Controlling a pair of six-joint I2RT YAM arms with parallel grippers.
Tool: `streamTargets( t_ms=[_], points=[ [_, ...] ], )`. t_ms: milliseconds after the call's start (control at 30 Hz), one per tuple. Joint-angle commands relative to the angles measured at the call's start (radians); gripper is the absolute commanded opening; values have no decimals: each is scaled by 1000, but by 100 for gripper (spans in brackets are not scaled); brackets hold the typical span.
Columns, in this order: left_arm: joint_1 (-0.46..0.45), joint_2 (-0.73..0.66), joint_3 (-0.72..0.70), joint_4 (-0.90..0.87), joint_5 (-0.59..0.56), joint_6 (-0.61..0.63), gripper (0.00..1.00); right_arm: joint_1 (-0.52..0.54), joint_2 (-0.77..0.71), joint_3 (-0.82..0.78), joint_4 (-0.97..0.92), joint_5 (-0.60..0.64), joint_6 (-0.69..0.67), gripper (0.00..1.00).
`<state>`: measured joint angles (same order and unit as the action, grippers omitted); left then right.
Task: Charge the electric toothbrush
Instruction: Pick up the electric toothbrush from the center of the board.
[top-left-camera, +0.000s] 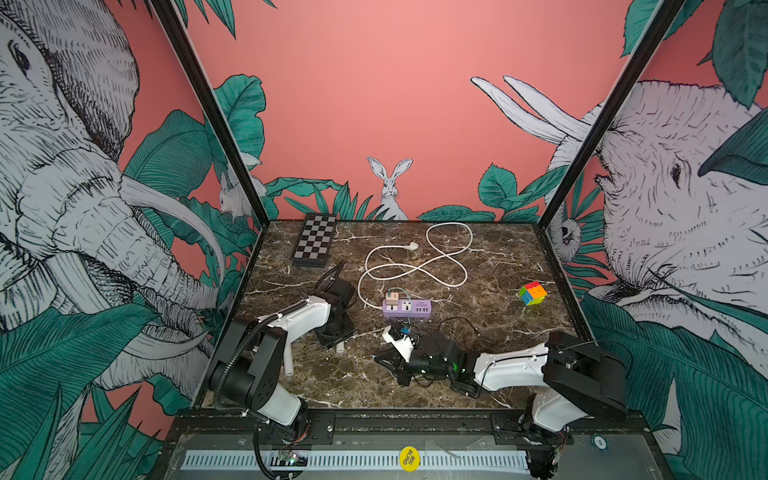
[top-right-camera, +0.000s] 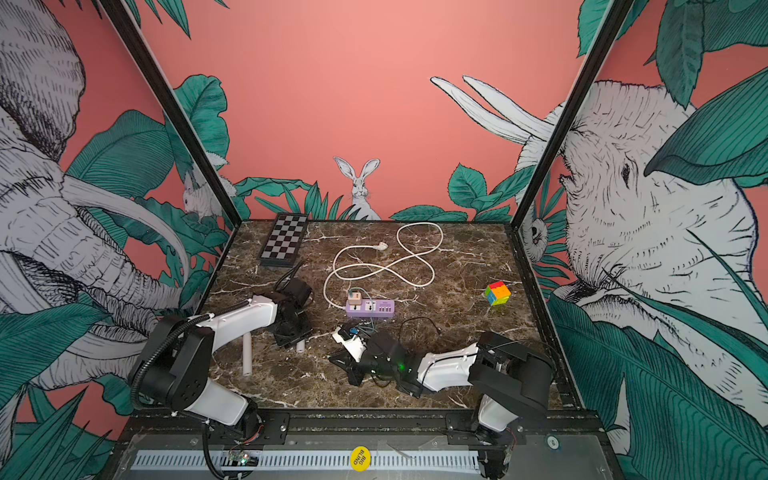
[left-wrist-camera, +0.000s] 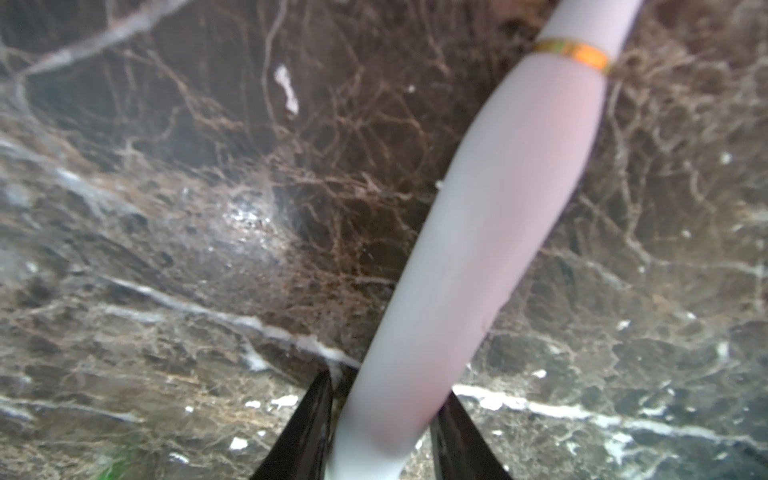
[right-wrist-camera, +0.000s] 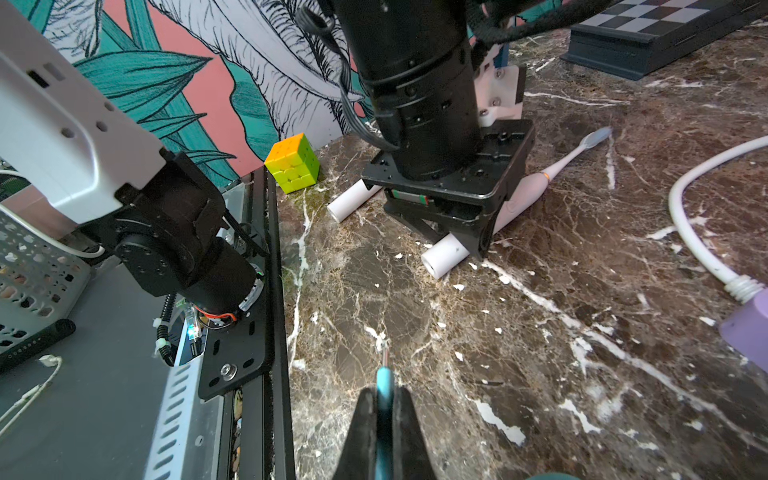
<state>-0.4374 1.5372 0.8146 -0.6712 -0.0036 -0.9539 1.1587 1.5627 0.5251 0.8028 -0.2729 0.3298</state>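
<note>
The electric toothbrush (left-wrist-camera: 498, 208), white with a gold ring near its neck, lies flat on the marble table. My left gripper (left-wrist-camera: 388, 386) stands over its handle with a black finger on each side, closing on it. In both top views only the handle's butt end (top-left-camera: 340, 348) (top-right-camera: 300, 347) sticks out from under that gripper (top-left-camera: 332, 332). The right wrist view shows the brush head (right-wrist-camera: 598, 136) beyond the left wrist. My right gripper (right-wrist-camera: 384, 395) is shut on a teal charging plug (right-wrist-camera: 383, 380) with a metal tip, low over the table and to the right of the toothbrush.
A purple power strip (top-left-camera: 409, 309) with an adapter (top-left-camera: 390, 297) plugged in lies mid-table, its white cord (top-left-camera: 415, 266) looped behind. A loose white tube (top-left-camera: 288, 361) lies by the left arm. A chessboard (top-left-camera: 313, 241) sits back left, a colour cube (top-left-camera: 533, 293) at right.
</note>
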Motion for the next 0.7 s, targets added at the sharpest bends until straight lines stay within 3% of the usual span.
streamTargets(
  t_ms=[0, 367, 667],
  points=[
    [-32, 38, -23, 46, 15, -33, 38, 9, -18, 27, -4, -3, -24, 0],
    [-54, 75, -55, 97, 42, -46, 27, 21, -19, 31, -23, 14, -40, 0],
    [-55, 119, -70, 123, 62, -36, 25, 24, -23, 38, -42, 18, -47, 0]
  ],
)
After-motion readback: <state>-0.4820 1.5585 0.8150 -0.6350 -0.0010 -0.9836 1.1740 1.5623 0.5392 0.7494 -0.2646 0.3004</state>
